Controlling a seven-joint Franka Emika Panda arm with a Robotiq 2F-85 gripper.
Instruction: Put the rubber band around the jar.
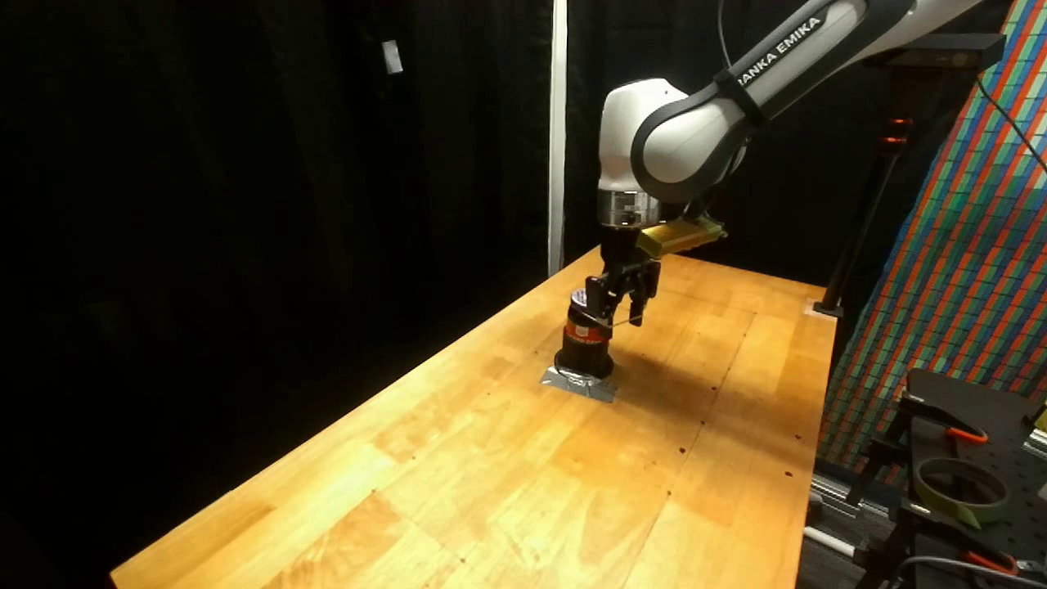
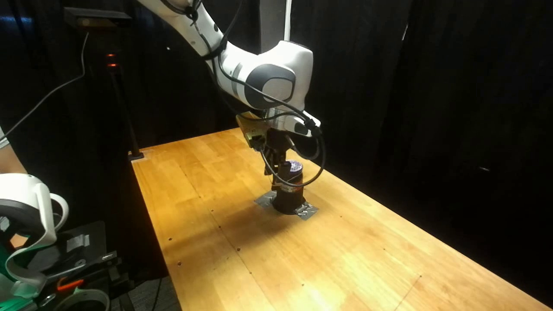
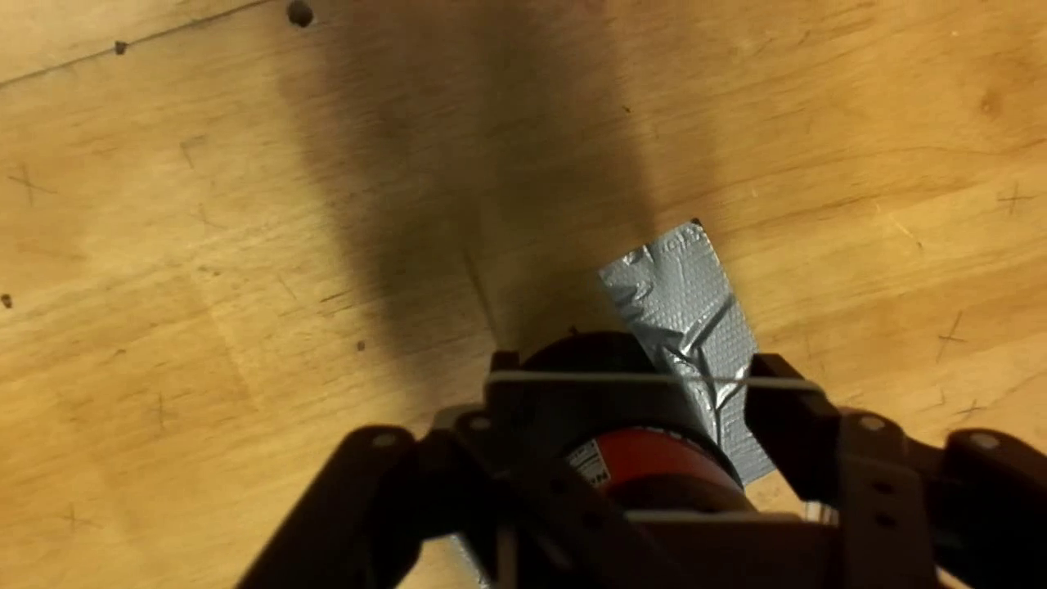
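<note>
The jar (image 1: 584,352) stands upright on the wooden table, dark with a red label; it also shows in an exterior view (image 2: 288,199). In the wrist view, the jar's red label (image 3: 667,458) shows below the fingers and its lid is hidden. My gripper (image 3: 642,383) is open, low beside the jar's top, one finger close against the lid in both exterior views. The pale rubber band (image 3: 605,377) is stretched across both fingertips. A thin strand of the rubber band (image 1: 628,321) runs from a finger to the jar's upper body. Whether it passes fully round the jar is unclear.
Silver tape (image 3: 687,303) fixes the jar's foot to the table (image 1: 491,491). A black cable (image 2: 319,168) loops from the wrist close by the jar. A dark stand (image 1: 830,307) is at the far table corner. A cart with a tape roll (image 1: 961,491) stands beside the table.
</note>
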